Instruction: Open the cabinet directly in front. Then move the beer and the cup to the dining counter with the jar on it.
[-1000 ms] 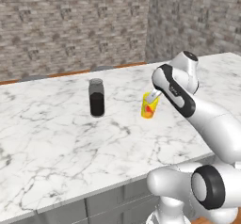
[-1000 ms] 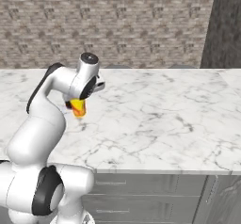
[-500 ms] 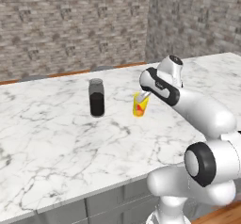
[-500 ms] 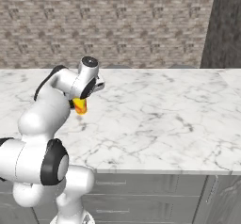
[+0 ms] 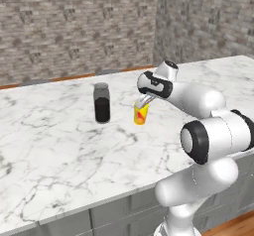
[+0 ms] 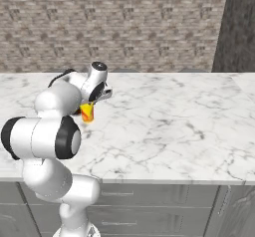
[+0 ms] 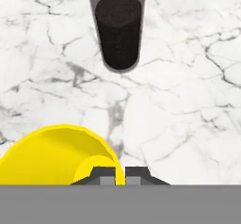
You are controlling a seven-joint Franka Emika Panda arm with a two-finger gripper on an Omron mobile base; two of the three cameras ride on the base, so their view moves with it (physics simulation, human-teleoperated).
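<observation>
1. Light is even and bright across the white grey-veined marble table (image 5: 59, 141) in both base views, with no glare spots.
2. The black cylinder jar with a grey top (image 5: 101, 102) casts only a faint, soft shadow at its foot; the small bright yellow cup (image 5: 141, 114) does the same.
3. The grey brick wall (image 6: 124, 27) looks flat and evenly lit; the right-hand wall section in the right base view is darker.
4. All pictures are rendered, slightly soft and coarse, with jagged edges on the white arm (image 5: 198, 106).
5. In the hand view the jar (image 7: 118, 30) stretches toward the top edge and the cup rim (image 7: 56, 133) looms large and soft-edged.
</observation>
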